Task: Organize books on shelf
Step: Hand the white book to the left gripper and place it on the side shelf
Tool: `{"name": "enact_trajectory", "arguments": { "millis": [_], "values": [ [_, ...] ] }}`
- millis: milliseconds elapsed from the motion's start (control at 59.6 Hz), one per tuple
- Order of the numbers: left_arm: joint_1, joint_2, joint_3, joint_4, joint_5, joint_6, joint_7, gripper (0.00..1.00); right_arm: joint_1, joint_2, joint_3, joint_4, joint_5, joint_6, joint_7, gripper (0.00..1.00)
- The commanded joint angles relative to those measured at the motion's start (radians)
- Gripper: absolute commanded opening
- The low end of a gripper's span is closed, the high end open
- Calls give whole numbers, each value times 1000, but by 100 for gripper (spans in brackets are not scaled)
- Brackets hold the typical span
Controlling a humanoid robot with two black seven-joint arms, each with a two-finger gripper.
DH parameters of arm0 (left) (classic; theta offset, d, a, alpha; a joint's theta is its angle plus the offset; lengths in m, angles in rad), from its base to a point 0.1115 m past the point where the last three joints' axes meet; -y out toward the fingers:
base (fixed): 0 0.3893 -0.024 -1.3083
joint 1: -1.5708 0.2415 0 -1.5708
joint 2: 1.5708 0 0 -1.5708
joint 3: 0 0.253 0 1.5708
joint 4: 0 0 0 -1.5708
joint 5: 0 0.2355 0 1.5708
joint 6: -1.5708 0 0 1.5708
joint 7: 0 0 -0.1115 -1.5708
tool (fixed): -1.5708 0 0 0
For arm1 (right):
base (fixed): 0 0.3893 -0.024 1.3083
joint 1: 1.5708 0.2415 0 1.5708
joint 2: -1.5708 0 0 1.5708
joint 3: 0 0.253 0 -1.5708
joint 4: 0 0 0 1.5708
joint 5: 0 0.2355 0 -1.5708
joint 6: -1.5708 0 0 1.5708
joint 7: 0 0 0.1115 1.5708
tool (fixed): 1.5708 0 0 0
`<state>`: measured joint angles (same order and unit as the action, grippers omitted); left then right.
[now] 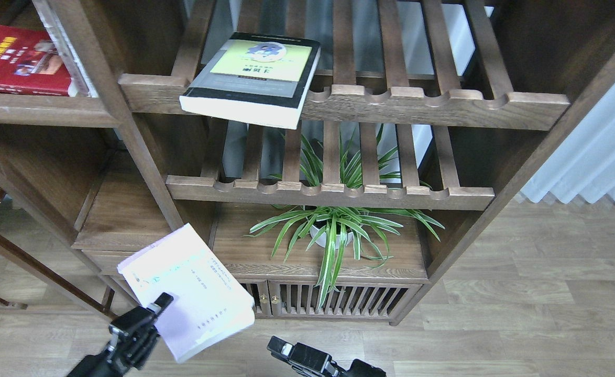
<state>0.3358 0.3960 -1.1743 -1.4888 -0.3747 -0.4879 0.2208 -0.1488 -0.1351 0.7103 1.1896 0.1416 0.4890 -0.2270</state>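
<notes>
The white book [187, 288] with a purple edge is held cover-up, low at the left, in front of the bookcase's bottom part. My left gripper [153, 314] is shut on its near-left edge. My right gripper [286, 352] is at the bottom centre, apart from the book; I can't tell whether it is open. The red book [17, 60] lies on the solid dark-brown shelf [40, 111] at the upper left. The thick black-grey book [252, 73] lies flat on the upper slatted rack and overhangs its front rail.
A potted spider plant [333, 230] stands on the low board under the lower slatted rack [328, 195]. An upright post [129, 141] separates the left compartments from the racks. A white curtain [595, 157] hangs at the right over a wooden floor.
</notes>
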Motion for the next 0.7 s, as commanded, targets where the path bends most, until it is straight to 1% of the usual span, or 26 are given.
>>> {"name": "enact_trajectory", "arguments": {
  "millis": [0,117,134,151,201,218,252,285,302,419,537,570,604,621,637,654,688],
  "values": [
    [69,92,-172,-93,0,-1,8,3,-2,-6,23,-21,3,0,2,99],
    [140,164,-330,-154,2,-1,11,4,0,0,29,-38,3,0,2,99],
    [173,185,-423,-178,8,-1,15,4,1,5,29,-45,3,0,2,99],
    [183,191,-464,-182,16,-1,23,4,3,6,29,-48,3,0,2,99],
    [189,198,-539,-177,34,-1,37,4,5,8,29,-53,1,0,2,99],
    [189,199,-583,-179,40,-1,41,4,5,8,28,-56,1,0,2,99],
    [190,201,-617,-179,46,-1,43,4,5,9,28,-59,1,0,2,99],
    [189,214,-723,-182,57,-1,48,3,6,12,28,-67,1,0,2,99],
    [189,222,-743,-182,60,-1,52,3,6,14,28,-68,0,0,2,99],
    [169,259,-831,-179,80,-1,77,3,6,12,26,-77,0,0,2,99],
    [102,291,-916,-169,141,-1,106,3,5,12,24,-77,0,0,2,99],
    [56,303,-938,-160,187,-1,117,3,5,12,23,-77,0,0,2,99],
    [28,308,-941,-157,210,-1,120,3,5,12,21,-77,0,0,2,99],
    [-12,316,-941,-153,235,-1,121,3,5,12,20,-77,0,0,2,99],
    [-24,317,-941,-151,246,-1,121,3,5,12,20,-77,0,0,2,99],
    [-70,322,-935,-148,278,-1,123,3,3,12,18,-77,0,0,2,99],
    [-106,323,-930,-143,302,-1,123,3,5,12,18,-77,0,0,2,99]
  ]
}}
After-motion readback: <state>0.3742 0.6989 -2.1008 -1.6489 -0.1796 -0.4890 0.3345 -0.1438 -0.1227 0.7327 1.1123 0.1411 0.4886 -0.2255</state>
